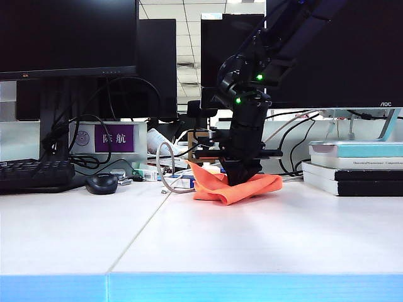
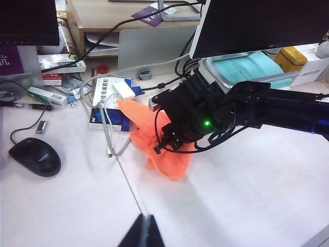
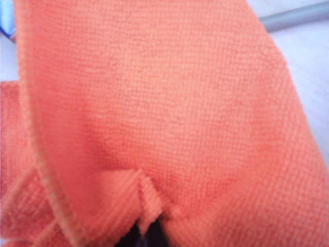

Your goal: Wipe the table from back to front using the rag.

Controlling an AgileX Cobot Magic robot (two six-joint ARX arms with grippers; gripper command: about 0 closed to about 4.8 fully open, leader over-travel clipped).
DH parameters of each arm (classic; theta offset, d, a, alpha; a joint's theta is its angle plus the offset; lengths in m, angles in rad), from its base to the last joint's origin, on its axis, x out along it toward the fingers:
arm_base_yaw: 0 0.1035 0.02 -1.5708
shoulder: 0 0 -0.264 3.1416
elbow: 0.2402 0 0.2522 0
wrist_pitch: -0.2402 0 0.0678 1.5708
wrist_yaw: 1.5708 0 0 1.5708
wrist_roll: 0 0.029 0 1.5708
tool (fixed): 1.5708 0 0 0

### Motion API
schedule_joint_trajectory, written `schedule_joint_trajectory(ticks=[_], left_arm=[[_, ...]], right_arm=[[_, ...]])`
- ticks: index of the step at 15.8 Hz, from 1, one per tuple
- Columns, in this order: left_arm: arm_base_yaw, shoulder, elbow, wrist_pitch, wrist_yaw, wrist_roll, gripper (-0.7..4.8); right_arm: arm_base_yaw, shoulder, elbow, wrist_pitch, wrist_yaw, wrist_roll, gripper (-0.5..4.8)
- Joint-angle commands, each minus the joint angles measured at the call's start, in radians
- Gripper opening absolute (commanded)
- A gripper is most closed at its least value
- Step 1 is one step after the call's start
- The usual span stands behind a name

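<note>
The left gripper (image 2: 145,232) was kept pinched empty above the near table (image 1: 252,251). Farther back, the rag (image 1: 217,185) was clamped bunched by the right gripper (image 1: 242,175) at the cluttered rear. It likely needed pressing flat and dragging straight forward.

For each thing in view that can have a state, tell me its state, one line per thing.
rag: crumpled, lying at the back of the table, pinched by the right gripper.
right gripper: shut on the rag, pointing down.
left gripper: shut, empty, above the table in front of the rag.
table: bare in front, cluttered at the back.
mouse: resting on the table, untouched.
monitors: screens dark.
</note>
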State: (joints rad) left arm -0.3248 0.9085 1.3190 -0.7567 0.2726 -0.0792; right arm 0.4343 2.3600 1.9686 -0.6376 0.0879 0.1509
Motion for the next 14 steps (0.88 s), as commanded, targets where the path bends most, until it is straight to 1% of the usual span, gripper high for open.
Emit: schedule_joint_trajectory(ticks=[1,2,4,9,11,14], left_arm=[[0.0,-0.002,0.004,0.009,0.005,0.001,-0.03],[0.0,-0.002,0.004,0.008,0.005,0.0,-0.03],[0.0,-0.002,0.004,0.008,0.005,0.001,-0.03],[0.0,0.0,0.004,0.009,0.005,0.001,-0.03],[0.0,0.0,0.004,0.009,0.005,0.001,-0.03],[0.0,0.0,0.004,0.008,0.005,0.001,-0.03]], right_arm=[[-0.006,0.112,0.154,-0.132,0.026,-0.025,-0.06],[-0.009,0.18,0.259,-0.185,0.024,-0.024,-0.06],[-0.011,0.207,0.304,-0.206,0.024,-0.024,-0.05],[-0.012,0.209,0.313,-0.212,0.026,-0.025,-0.05],[-0.015,0.209,0.346,-0.222,0.026,-0.025,-0.05],[-0.039,0.21,0.363,-0.227,0.022,-0.025,-0.06]])
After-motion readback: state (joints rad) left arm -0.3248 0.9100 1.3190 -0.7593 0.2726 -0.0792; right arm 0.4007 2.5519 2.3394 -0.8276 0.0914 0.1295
